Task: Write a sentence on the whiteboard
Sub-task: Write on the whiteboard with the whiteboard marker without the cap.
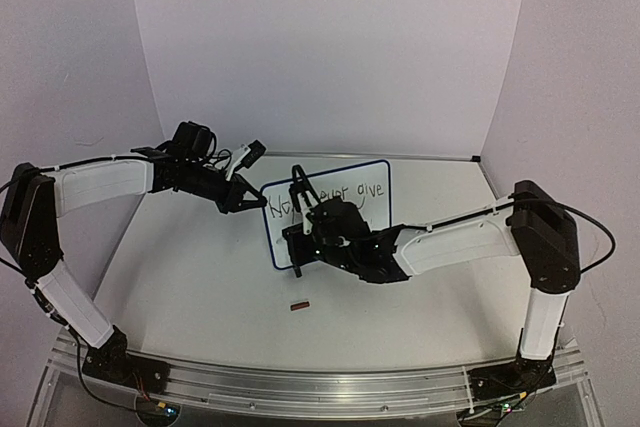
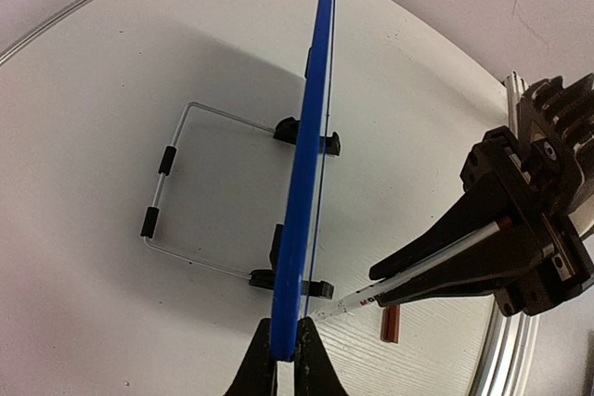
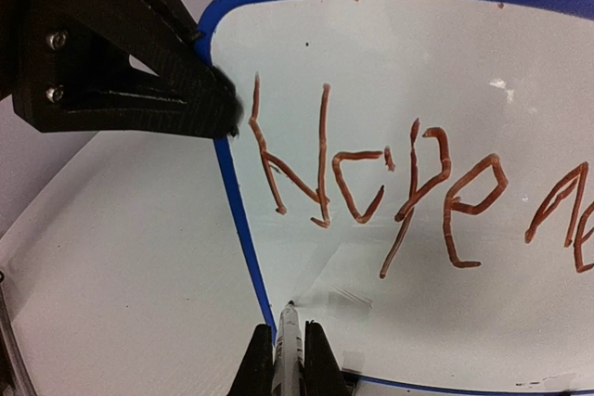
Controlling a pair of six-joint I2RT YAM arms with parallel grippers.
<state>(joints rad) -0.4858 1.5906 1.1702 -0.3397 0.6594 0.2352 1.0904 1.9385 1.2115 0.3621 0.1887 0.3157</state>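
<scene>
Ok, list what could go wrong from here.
1. The left gripper pinches only one edge of the board, which stands on a thin wire stand; marker pressure could twist or tip it.
2. The right gripper holds the marker just below "Nope"; a sweep across could smear the ink.

Left gripper point(image 2: 284, 364), right gripper point(image 3: 290, 359), black; arms point(image 1: 100, 185) white-shelled, black-jointed; silver screws point(image 3: 56, 41)

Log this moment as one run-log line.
left jaws: shut on whiteboard frame | right jaws: shut on marker, tip at board's lower left | sentence: top line written
</scene>
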